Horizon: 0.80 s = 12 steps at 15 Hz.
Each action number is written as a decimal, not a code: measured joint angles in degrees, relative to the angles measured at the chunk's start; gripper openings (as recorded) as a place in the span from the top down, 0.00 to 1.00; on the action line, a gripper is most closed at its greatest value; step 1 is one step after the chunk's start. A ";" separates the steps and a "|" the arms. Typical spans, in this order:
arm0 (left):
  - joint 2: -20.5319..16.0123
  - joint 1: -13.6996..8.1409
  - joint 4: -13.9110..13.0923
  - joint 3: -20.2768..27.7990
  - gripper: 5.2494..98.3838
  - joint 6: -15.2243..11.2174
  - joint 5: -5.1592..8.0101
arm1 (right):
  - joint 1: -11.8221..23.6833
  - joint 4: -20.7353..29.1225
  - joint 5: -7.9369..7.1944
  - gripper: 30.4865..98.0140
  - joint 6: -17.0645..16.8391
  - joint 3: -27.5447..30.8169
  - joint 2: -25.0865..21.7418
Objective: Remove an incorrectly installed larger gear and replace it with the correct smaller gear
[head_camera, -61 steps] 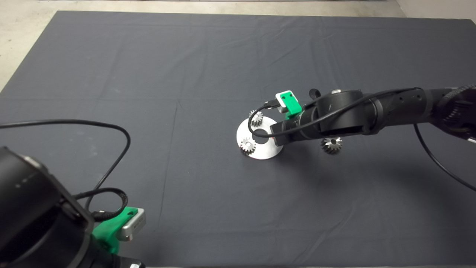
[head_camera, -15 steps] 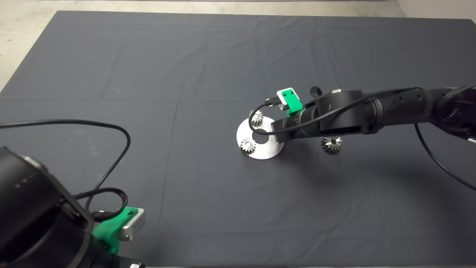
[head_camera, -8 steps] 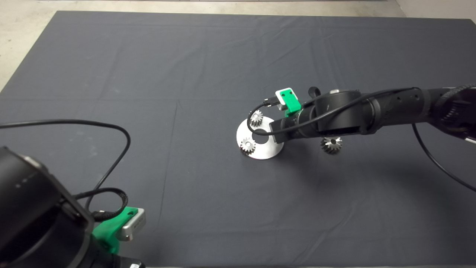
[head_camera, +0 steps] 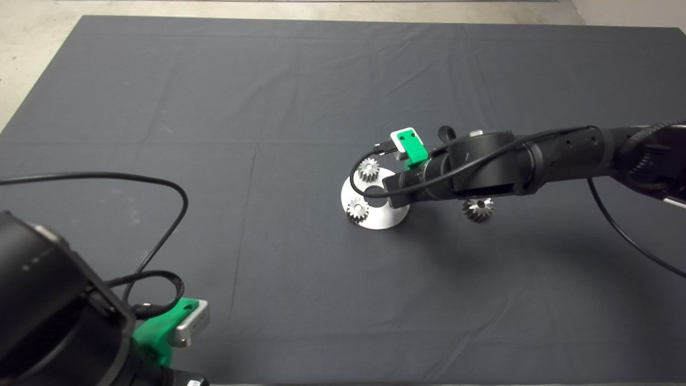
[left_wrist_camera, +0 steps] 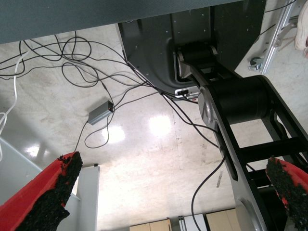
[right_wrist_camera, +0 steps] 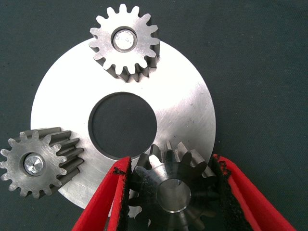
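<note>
Head view: the right arm reaches in from the right, low over the mat [head_camera: 214,107]. Its wrist covers the right side of a flat steel disc [head_camera: 383,219], so the right gripper's fingers are hidden here. A black cable loops from the wrist over the disc. Two small gears sit on the disc, the back gear [head_camera: 368,170] and the front gear [head_camera: 357,209]. The larger gear [head_camera: 477,208] lies on the mat, off the disc, to its right and partly tucked under the arm. The left gripper [head_camera: 161,332] waits at the lower left edge.

Left wrist view: the left gripper [left_wrist_camera: 174,161] is open, with its red fingers [left_wrist_camera: 53,192] far apart and nothing between them. Past them are a pale floor [left_wrist_camera: 144,144], loose cables [left_wrist_camera: 72,57] and the robot's black base [left_wrist_camera: 231,96].

Right wrist view: the right gripper [right_wrist_camera: 171,162] is clenched on the smaller gear [right_wrist_camera: 173,192]. One black pad presses its teeth on each side. This gear is at the rim of the disc [right_wrist_camera: 183,96], just beside the big round hole [right_wrist_camera: 122,125] in the middle. I cannot tell if it sits all the way down. The two other gears stand upright across the hole from it, each with a shiny pin in its middle. They are apart from the held gear.
</note>
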 measured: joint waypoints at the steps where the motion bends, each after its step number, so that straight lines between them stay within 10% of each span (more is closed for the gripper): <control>1: 0.00 0.00 0.00 0.00 0.00 0.00 0.00 | 0.00 0.00 0.06 0.85 0.00 0.00 -0.34; 12: 0.01 0.00 0.00 0.02 0.00 -0.02 0.00 | 0.00 -0.07 -0.05 0.85 -0.04 0.30 -2.33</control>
